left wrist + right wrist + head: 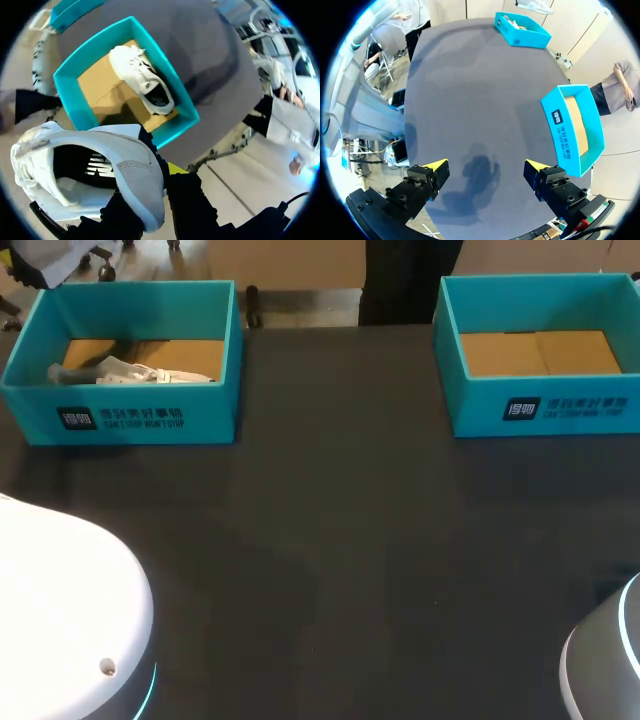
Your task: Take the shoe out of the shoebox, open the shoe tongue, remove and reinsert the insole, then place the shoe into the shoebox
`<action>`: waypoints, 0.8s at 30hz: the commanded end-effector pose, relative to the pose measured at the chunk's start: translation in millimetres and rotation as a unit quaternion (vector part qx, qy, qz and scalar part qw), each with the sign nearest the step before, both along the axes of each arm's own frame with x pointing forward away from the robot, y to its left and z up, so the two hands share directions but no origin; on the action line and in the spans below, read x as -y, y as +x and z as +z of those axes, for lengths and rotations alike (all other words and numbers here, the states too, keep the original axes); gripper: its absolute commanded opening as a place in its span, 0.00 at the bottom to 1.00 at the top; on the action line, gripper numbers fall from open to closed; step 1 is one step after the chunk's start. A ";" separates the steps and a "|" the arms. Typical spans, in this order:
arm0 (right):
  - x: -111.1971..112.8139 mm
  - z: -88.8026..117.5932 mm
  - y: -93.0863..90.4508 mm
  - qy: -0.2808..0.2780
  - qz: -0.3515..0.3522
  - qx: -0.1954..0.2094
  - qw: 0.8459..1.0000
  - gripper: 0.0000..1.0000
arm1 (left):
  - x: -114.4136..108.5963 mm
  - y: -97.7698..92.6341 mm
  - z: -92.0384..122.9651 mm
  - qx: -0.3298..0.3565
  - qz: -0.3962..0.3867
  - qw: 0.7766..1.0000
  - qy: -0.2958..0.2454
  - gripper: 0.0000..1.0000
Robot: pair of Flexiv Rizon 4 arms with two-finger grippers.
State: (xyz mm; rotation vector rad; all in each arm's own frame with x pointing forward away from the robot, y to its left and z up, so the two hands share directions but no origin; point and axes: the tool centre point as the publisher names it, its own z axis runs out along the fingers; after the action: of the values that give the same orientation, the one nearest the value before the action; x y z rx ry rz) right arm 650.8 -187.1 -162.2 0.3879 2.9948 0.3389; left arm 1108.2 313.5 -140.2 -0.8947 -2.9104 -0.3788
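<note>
Your left gripper (162, 182) is pinching a white shoe (100, 170) by the wall of its opening, a finger on either side of that wall and one yellow tip showing just outside it. The shoe hangs on its side with its dark inside turned toward the wrist camera, clear of everything below. Beneath it and farther out is the left box (67, 97) — teal, with a cardboard floor. A second shoe (142, 82), also white, lies flat in it along one wall.

Your right gripper (486, 167) has its fingers spread wide over the dark table (470, 100), with nothing between them. Just beside one finger and a little ahead stands the right box (568, 131), its cardboard floor showing. Far across the table you can see the left box again, with something pale inside.

From the head view, the two white arm bases (70, 620) fill the near corners. Beyond them lies the table, and at its far edge the two boxes stand well apart — the left one with the second shoe resting on its floor near the front wall
</note>
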 end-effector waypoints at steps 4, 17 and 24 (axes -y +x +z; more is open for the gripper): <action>-0.2 -0.4 1.7 -0.001 0.000 -0.002 1.000 1.00 | -5.9 7.1 6.2 -0.067 -0.369 0.926 0.043 0.00; -0.2 -0.4 1.7 -0.001 0.000 -0.002 1.000 1.00 | -7.4 10.0 3.4 -0.066 -0.404 0.911 0.048 0.00; -0.2 -0.4 1.7 -0.001 0.000 -0.002 1.000 1.00 | -7.4 10.0 3.4 -0.066 -0.404 0.911 0.048 0.00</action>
State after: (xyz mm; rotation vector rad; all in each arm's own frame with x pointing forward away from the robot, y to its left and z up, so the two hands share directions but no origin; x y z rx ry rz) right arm 650.7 -187.1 -162.2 0.3880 2.9948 0.3389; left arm 1126.4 318.2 -137.6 -1.9391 -2.2545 -0.4437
